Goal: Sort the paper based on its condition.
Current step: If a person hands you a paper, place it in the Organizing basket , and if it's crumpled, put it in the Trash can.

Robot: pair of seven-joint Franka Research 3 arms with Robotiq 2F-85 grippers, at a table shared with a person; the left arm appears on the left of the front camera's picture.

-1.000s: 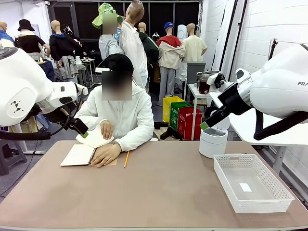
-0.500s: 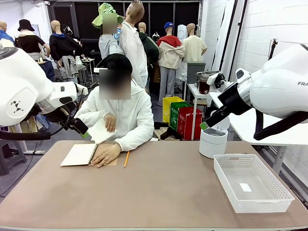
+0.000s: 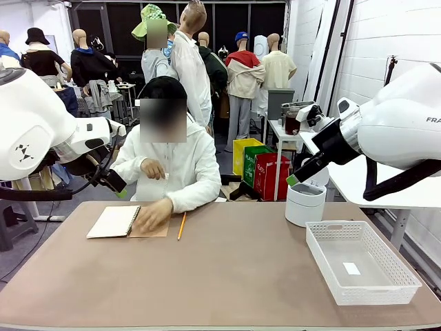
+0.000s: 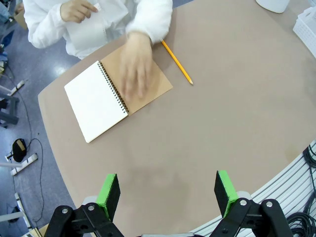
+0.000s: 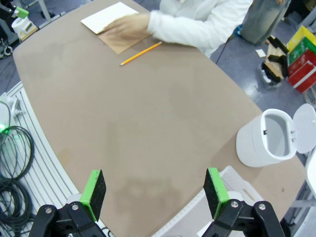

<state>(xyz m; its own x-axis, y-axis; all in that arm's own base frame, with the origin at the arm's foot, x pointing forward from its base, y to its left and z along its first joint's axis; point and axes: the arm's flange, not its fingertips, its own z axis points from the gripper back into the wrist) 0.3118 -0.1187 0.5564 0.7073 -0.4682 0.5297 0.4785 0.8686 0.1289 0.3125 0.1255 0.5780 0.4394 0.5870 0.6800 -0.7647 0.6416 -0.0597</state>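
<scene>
A person at the far side holds a sheet of paper (image 4: 90, 32) up against their chest with one hand (image 3: 153, 167). Their other hand (image 3: 153, 215) presses on an open spiral notebook (image 3: 114, 222) with a brown cover (image 4: 148, 84). My left gripper (image 3: 118, 190) hangs above the table's far left, just left of the person. In the left wrist view it (image 4: 168, 190) is open with nothing in it, high over bare table. My right gripper (image 3: 294, 181) hovers high over the table. It (image 5: 154, 190) too is open and holds nothing.
A yellow pencil (image 3: 181, 227) lies right of the notebook. The white bin (image 5: 264, 138) has its lid up. A white slatted basket (image 3: 400, 276) at the front right holds a small white scrap (image 3: 351, 268). The brown table (image 3: 234, 276) stretches between them.
The person has pulled the sheet off the notebook and raised it to their chest. Both arms have stayed still.
</scene>
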